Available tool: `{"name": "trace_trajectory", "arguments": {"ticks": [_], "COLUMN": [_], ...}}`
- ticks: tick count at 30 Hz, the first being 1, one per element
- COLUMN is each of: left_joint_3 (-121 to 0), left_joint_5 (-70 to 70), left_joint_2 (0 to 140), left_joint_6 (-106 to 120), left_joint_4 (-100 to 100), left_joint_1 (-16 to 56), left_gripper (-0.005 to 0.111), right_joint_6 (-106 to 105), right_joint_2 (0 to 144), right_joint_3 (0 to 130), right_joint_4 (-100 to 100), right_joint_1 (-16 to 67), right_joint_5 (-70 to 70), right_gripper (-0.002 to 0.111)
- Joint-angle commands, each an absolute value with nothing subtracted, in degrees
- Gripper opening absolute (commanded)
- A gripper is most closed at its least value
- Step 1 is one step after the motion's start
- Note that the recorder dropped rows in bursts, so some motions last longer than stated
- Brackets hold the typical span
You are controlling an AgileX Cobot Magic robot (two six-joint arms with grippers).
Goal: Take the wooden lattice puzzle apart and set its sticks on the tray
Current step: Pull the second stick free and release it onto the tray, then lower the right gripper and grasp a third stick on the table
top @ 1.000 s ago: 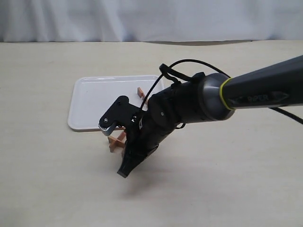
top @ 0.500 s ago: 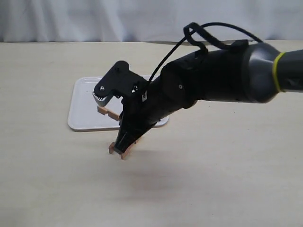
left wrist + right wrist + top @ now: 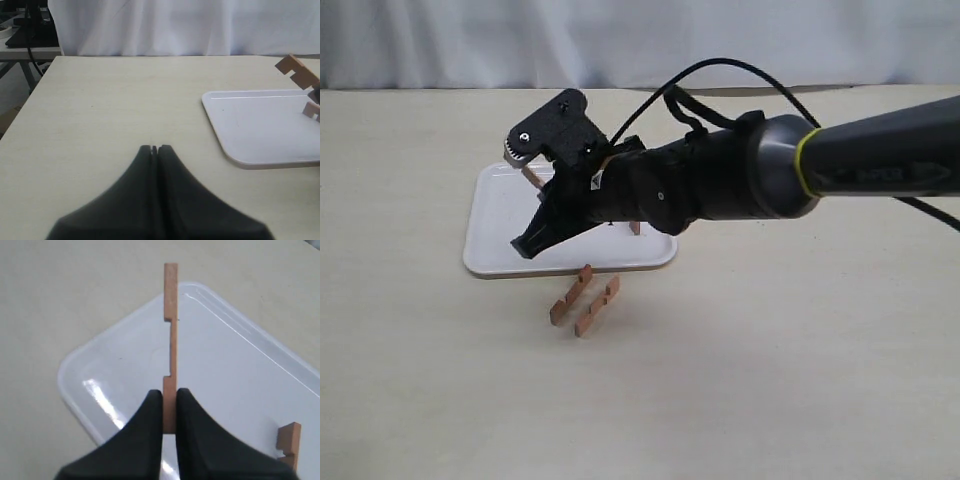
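My right gripper (image 3: 525, 165) hangs over the white tray (image 3: 500, 250), shut on one end of a notched reddish-brown stick (image 3: 532, 178). In the right wrist view the stick (image 3: 171, 340) juts out from the gripper (image 3: 170, 392) above the tray (image 3: 235, 370). Another stick (image 3: 635, 228) rests on the tray, partly behind the arm. Two sticks (image 3: 570, 297) (image 3: 597, 305) lie side by side on the table just in front of the tray; no crossed lattice shows. My left gripper (image 3: 155, 148) is shut with nothing in it, left of the tray (image 3: 260, 130), out of the exterior view.
The right arm (image 3: 740, 180) stretches in from the right, low over the tray. A white curtain (image 3: 640, 40) backs the beige table (image 3: 770, 380). The left wrist view shows the table's edge and other furniture (image 3: 25, 35) beyond it.
My right gripper has risen from the puzzle in front of the tray and swung back-left over the tray, carrying one stick. Two sticks are left lying parallel on the table.
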State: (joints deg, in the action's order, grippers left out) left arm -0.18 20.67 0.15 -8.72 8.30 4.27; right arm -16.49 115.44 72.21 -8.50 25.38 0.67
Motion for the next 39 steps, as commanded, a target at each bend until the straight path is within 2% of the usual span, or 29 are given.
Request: {"name": "trace_trajectory", "arguments": {"ticks": [1, 5, 7, 9, 10, 11, 12, 14, 18, 24, 28, 34, 39], "left_joint_3": [0.0, 0.0, 0.0, 0.0, 0.0, 0.0, 0.0, 0.0, 0.0, 0.0, 0.0, 0.0, 0.0], "left_joint_5": [20.3, 20.3, 20.3, 20.3, 20.3, 20.3, 20.3, 20.3, 20.3, 20.3, 20.3, 20.3, 20.3], "left_joint_2": [0.0, 0.0, 0.0, 0.0, 0.0, 0.0, 0.0, 0.0, 0.0, 0.0, 0.0, 0.0, 0.0], "left_joint_6": [-8.6, -8.6, -8.6, -8.6, -8.6, -8.6, -8.6, -8.6, -8.6, -8.6, -8.6, -8.6, -8.6], "left_joint_4": [8.3, 8.3, 8.3, 8.3, 8.3, 8.3, 8.3, 8.3, 8.3, 8.3, 8.3, 8.3, 8.3], "left_joint_1": [4.7, 4.7, 4.7, 4.7, 4.7, 4.7, 4.7, 4.7, 4.7, 4.7, 4.7, 4.7, 4.7], "left_gripper": [0.0, 0.0, 0.0, 0.0, 0.0, 0.0, 0.0, 0.0, 0.0, 0.0, 0.0, 0.0, 0.0], "right_joint_6": [-12.6, -12.6, -12.6, -12.6, -12.6, -12.6, -12.6, -13.3, -14.1, -16.1, -16.1, -12.4, -12.0], "right_joint_2": [118.6, 119.6, 119.8, 119.8, 119.4, 119.0, 117.7, 114.4, 107.4, 110.0, 111.8, 113.7, 116.0], "right_joint_3": [74.7, 74.8, 74.8, 74.8, 74.8, 74.9, 75.2, 75.2, 75.2, 75.2, 75.2, 75.2, 75.2], "right_joint_4": [-8.7, -9.0, -9.9, -9.9, -9.9, -9.9, -9.9, -9.5, -9.5, -8.9, -6.0, -3.7, -3.7], "right_joint_1": [22.5, 20.4, 19.7, 19.4, 19.4, 19.4, 19.7, 20.1, 20.1, 20.9, 24.2, 26.5, 26.5], "right_joint_5": [-0.5, 0.0, 0.0, 0.8, 1.2, 1.4, 2.8, 5.2, 17.7, 36.4, 38.0, 36.4, 35.2], "right_gripper": [0.005, 0.005, 0.009, 0.021, 0.035, 0.042, 0.058, 0.07, 0.069, 0.07, 0.07, 0.095, 0.099]}}
